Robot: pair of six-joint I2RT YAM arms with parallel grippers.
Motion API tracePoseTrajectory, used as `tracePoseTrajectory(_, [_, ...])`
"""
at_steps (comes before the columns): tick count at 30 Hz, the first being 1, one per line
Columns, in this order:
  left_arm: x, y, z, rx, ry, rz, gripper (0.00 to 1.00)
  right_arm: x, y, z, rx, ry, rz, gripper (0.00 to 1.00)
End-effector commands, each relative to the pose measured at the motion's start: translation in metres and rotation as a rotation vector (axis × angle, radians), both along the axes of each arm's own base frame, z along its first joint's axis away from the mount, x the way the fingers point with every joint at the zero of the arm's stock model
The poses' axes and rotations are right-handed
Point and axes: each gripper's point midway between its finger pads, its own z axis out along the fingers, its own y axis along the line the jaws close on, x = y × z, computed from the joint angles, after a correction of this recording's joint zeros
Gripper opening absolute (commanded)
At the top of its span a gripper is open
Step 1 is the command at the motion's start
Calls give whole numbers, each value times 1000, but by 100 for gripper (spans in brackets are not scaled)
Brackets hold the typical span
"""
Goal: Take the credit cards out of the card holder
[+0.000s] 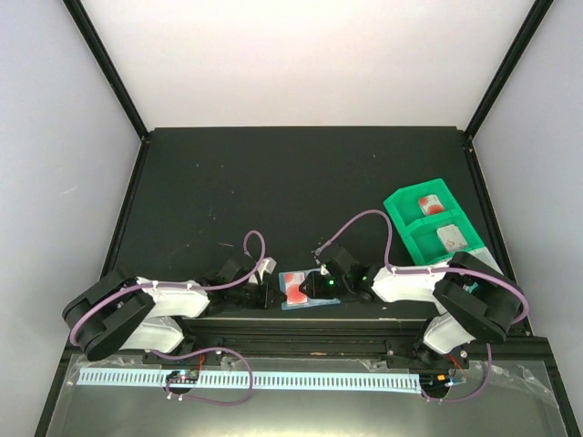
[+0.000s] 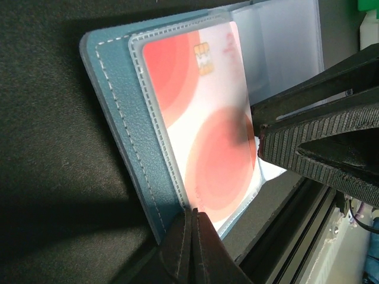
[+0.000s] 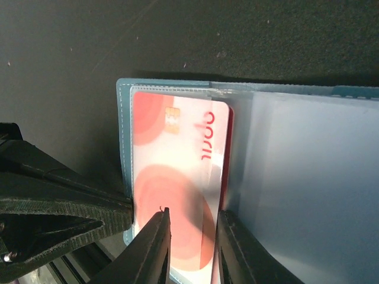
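The card holder (image 1: 293, 300) is lying open on the table (image 1: 273, 182), at its near edge, between the two grippers. A card (image 2: 201, 136), white with red blotches, is being kept inside the clear pocket (image 2: 161, 155) on one blue panel. The other panel's clear sleeve (image 3: 296, 177) is being shown beside it, with no card visible inside.

The left gripper (image 1: 270, 293) is being kept with its fingers (image 2: 189, 242) pressed together, their tip set against the holder's blue edge. The right gripper (image 1: 330, 288) is being kept with its fingers (image 3: 157, 242) narrowly spread. Their tips are being rested on the pocket, with the card's near corner showing between them, and nothing is being clamped by them.

Well apart, on the table's right side, a green tray (image 1: 410, 238) is being used for two more cards. A red-blotched one (image 1: 428, 204) is lying in the far compartment, and a grey one (image 1: 453, 238) is lying in the nearer compartment.
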Motion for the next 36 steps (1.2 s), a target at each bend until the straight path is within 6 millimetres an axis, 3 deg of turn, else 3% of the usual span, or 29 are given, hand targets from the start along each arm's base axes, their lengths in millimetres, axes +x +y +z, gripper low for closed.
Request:
tracePoseTrajectory(1, [5,-1,-4,16,-3,6,1,6,3,5,26,-36,-25,22])
tracePoseTrajectory(11, [5,0,-4,21,-8,7,2,9,-4,14,51,-79,-56,1])
tracePoseTrajectory(22, [4,8,-5,49,-31,20,2,15,-29,9,12,-104,-116,1])
tracePoseTrajectory(31, [4,9,-6,60,-25,23,2,13,-32,8,21,-95,-119,1])
tracePoseTrajectory(32, [6,7,1,39,-43,25,2,12,-31,8,26,-93,-114,1])
tracePoseTrajectory(36, [9,5,8,20,-66,25,2,12,-30,7,40,-89,-110,13])
